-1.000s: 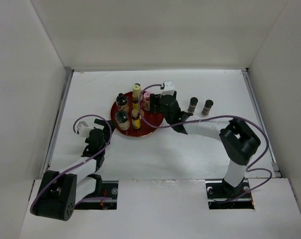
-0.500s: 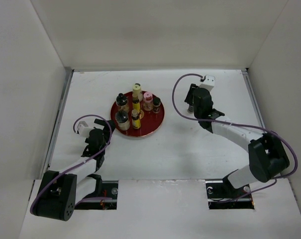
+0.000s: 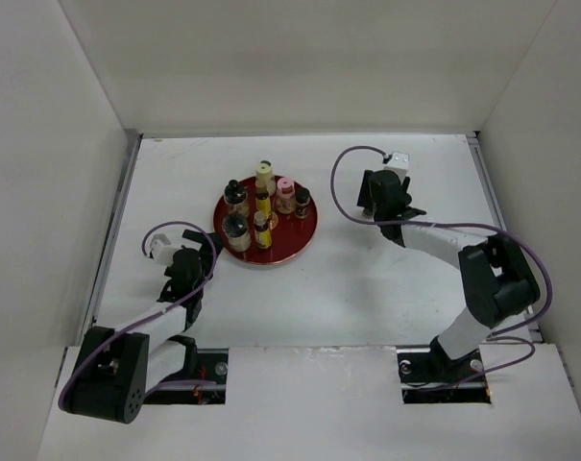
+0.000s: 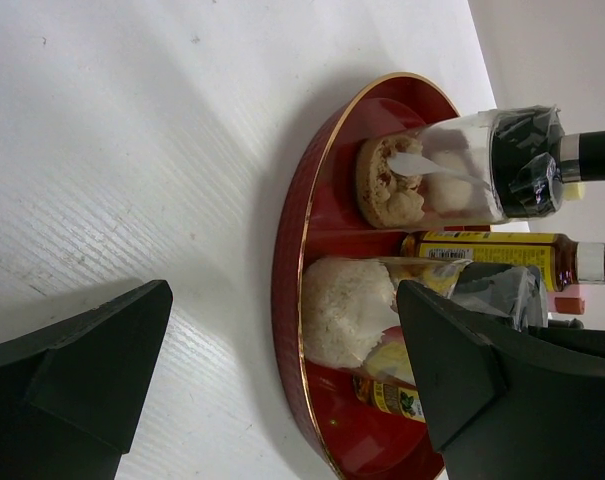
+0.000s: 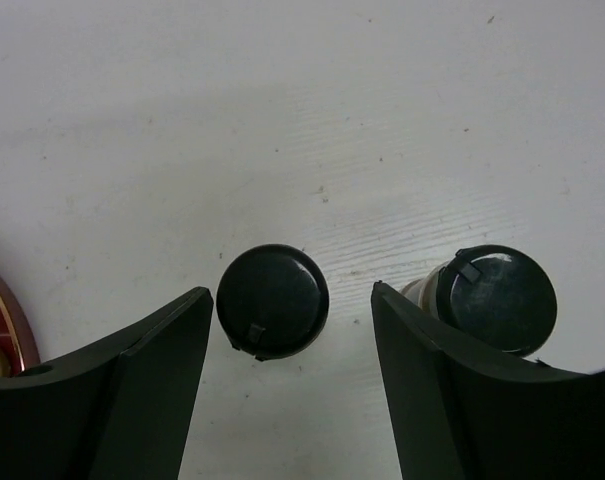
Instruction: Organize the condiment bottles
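Several condiment bottles stand on the round red tray [image 3: 292, 236], among them a pink-capped one [image 3: 285, 192], a cream-capped one [image 3: 264, 175] and a black-capped jar [image 3: 237, 228]. My right gripper [image 3: 375, 199] hangs open over the table right of the tray. In the right wrist view a black-capped bottle [image 5: 273, 301] stands between the tips of the right gripper [image 5: 292, 300], touching neither finger. A second black-capped bottle [image 5: 497, 300] stands just outside the right finger. My left gripper [image 3: 204, 250] is open by the tray's left rim [image 4: 287, 250], and two jars [image 4: 362, 310] of pale contents show there.
White walls enclose the table on three sides. A sliver of the red tray's rim [image 5: 4, 318] shows at the left edge of the right wrist view. The right arm's purple cable [image 3: 340, 182] loops between the tray and the gripper.
My right gripper left a black-capped bottle on the tray's right side, swung right and came down over the two bottles on the table. The left arm has not moved.
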You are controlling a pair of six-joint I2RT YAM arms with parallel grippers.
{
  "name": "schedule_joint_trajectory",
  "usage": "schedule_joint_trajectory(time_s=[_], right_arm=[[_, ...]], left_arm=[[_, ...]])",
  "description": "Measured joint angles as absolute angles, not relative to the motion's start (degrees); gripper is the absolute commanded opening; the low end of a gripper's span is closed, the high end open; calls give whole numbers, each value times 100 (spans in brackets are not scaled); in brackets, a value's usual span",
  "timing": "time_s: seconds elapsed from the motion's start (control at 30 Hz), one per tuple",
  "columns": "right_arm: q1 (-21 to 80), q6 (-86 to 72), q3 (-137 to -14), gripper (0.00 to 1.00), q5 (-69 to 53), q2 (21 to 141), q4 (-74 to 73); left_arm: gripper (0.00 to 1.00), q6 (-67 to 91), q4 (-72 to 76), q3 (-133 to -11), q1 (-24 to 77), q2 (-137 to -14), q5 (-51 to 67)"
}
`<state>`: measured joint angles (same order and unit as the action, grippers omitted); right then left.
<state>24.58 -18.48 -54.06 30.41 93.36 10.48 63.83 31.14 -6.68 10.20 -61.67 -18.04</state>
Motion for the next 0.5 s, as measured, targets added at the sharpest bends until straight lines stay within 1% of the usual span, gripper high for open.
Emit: schedule_joint_trajectory(time_s=[0.03,0.17,0.37,0.43,0.5], right_arm=[[2429,-1855,-5422,70,3022,9349,1037],[2381,-1885,-5507,61,2967,9426,1041],[2359,-1933,-5544,40,2921,9524,1070],[2359,-1925,-5544,37,2912,9522,1068],[2362,-1925,-5535,37,2910,9502,1068]], left_arm=[[100,6383,3114,-668,1020,-6169,-1806],[100,6383,3116,-668,1020,-6169,-1798],[100,6381,3116,-668,1020,-6169,-1802],[100,6379,3116,-668,1020,-6169,-1804],[100,6379,3116,-668,1020,-6169,-1802]])
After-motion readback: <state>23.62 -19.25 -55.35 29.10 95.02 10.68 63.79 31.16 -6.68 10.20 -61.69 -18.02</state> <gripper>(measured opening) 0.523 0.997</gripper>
